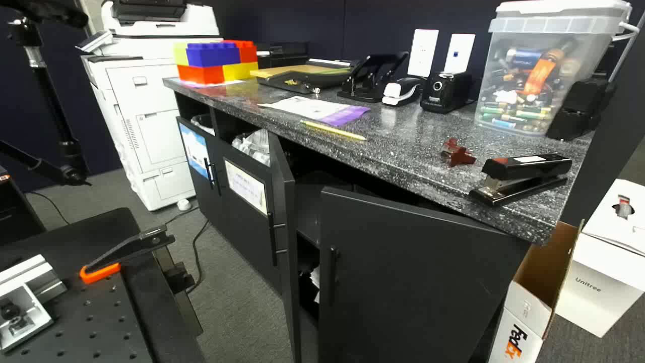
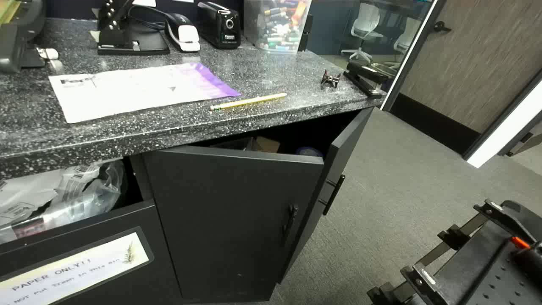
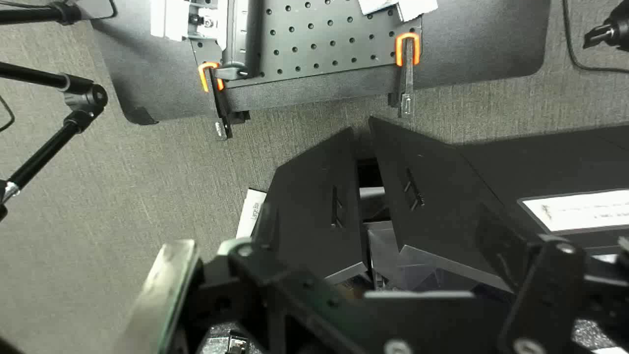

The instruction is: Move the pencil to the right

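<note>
The yellow pencil (image 1: 333, 130) lies flat on the speckled dark countertop (image 1: 403, 146), close to its front edge. In an exterior view the same pencil (image 2: 249, 101) sits just in front of the purple end of a paper sheet, eraser end toward the sheet. My gripper (image 3: 402, 243) shows only in the wrist view, coming in from the bottom. Its fingers (image 3: 164, 282) are spread far apart, and nothing is held between them. That view looks down past the gripper at the cabinet fronts. The pencil does not show there, and neither exterior view contains the arm.
A white and purple sheet (image 2: 148, 87) lies beside the pencil. Toward the counter's end are a red staple remover (image 1: 457, 153) and a black stapler (image 1: 526, 174). A battery tub (image 1: 534, 75) stands behind. Two cabinet doors (image 3: 319, 206) swing out below the counter.
</note>
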Available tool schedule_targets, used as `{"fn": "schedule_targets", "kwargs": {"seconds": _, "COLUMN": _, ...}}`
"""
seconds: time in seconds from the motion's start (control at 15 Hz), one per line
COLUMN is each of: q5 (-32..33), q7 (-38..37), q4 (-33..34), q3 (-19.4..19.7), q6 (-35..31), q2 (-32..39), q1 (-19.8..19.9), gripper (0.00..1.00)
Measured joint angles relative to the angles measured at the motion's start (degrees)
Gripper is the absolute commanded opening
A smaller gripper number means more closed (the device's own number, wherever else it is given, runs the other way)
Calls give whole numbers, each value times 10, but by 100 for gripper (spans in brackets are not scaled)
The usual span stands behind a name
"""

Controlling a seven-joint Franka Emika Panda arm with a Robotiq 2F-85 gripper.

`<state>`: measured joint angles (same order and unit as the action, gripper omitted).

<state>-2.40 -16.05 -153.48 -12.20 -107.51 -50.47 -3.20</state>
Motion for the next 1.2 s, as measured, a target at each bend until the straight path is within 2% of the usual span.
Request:
{"fn": "schedule_targets", "kwargs": {"seconds": 0.93, "q5": 0, "q7": 0, "q4": 1, "q3": 0, "q6": 0, "q2": 0, "q1": 0, "gripper": 100}}
{"fn": "schedule_targets", "kwargs": {"seconds": 1.2, "q5": 3, "q7": -8, "q4": 0, "q3": -2, "q6": -22, "q2": 33, "q1": 5, "gripper": 100}}
